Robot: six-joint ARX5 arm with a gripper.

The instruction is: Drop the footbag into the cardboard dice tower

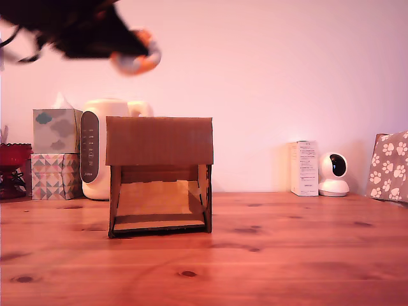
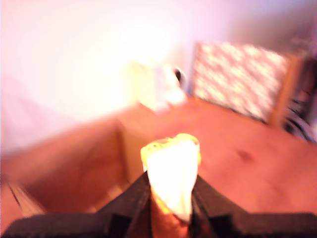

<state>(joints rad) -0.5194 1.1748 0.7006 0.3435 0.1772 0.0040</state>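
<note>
**Footbag carried high, short of the tower's top**

I have the hand (image 1: 131, 54) up in the top corner at the exterior view's left, clamped on the footbag (image 1: 136, 60). The wrist view shows the bag (image 2: 171, 173) squeezed between the two dark fingers (image 2: 133, 198), its pale and yellow fabric bulging out in front of them. I judge the height is deliberate: the bag has to enter from above, so it rides well clear of the cardboard dice tower (image 1: 159, 175), which stands upright on the worktop (image 1: 268, 255) with its tray opening facing the exterior camera. The hand sits above and towards the exterior view's left of the tower's top edge, so release looks premature to me.

Both views are motion-blurred, so the grip's exact seat is unclear.

As for writing, the white carton (image 1: 305, 167) beside the small round camera (image 1: 333, 173) carries printed lines too small to read. The cream appliance (image 1: 102, 150) behind the tower has a dark panel of markings, also illegible. I see no brand.
</note>
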